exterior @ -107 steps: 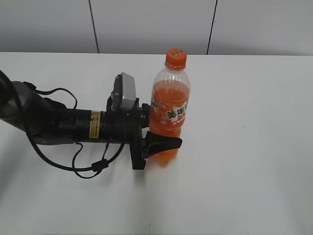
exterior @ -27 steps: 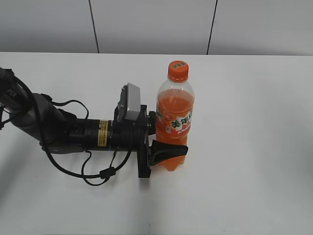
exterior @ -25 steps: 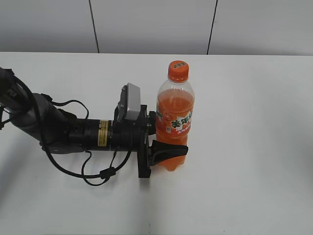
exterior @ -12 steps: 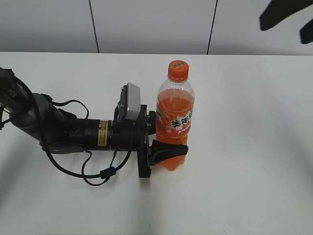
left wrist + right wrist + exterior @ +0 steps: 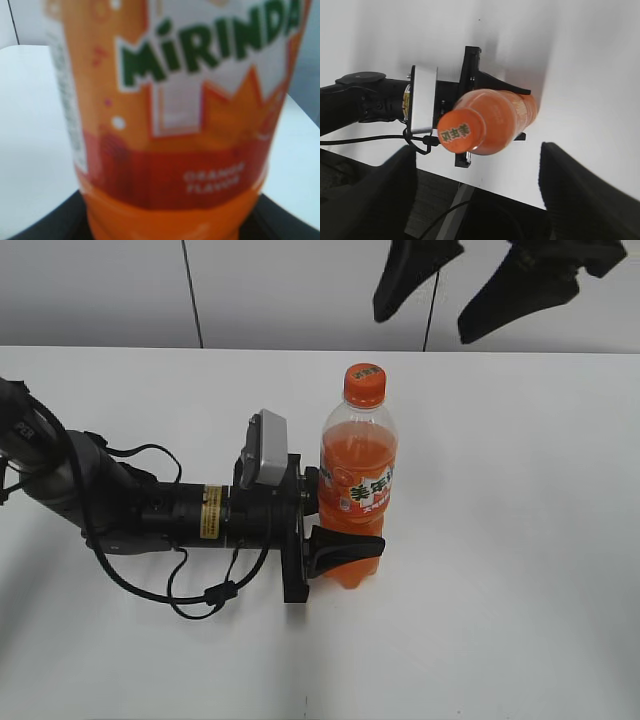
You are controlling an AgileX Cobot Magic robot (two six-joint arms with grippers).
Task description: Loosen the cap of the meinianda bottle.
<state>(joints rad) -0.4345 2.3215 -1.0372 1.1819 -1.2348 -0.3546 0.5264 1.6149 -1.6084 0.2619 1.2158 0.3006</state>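
The view is filled by the clear plastic bottle of orange drink (image 5: 170, 150), upright and blurred. An orange-white label lettered "MIRINDA" in green is seen, with "ORANGE FLAVOUR" below. Dark gripper fingers (image 5: 45, 225) are glimpsed beside its base. White table surface (image 5: 35, 125) lies behind.

Our left arm (image 5: 130, 505): laid low and level across the table, wrist camera on top. Our left gripper (image 5: 335, 520): fingers clamped on either side of the meinianda bottle (image 5: 357, 475), at its lower body. Our right gripper (image 5: 470, 280): raised high above, pointing down, fingers (image 5: 410, 272) spread wide, holding nothing.
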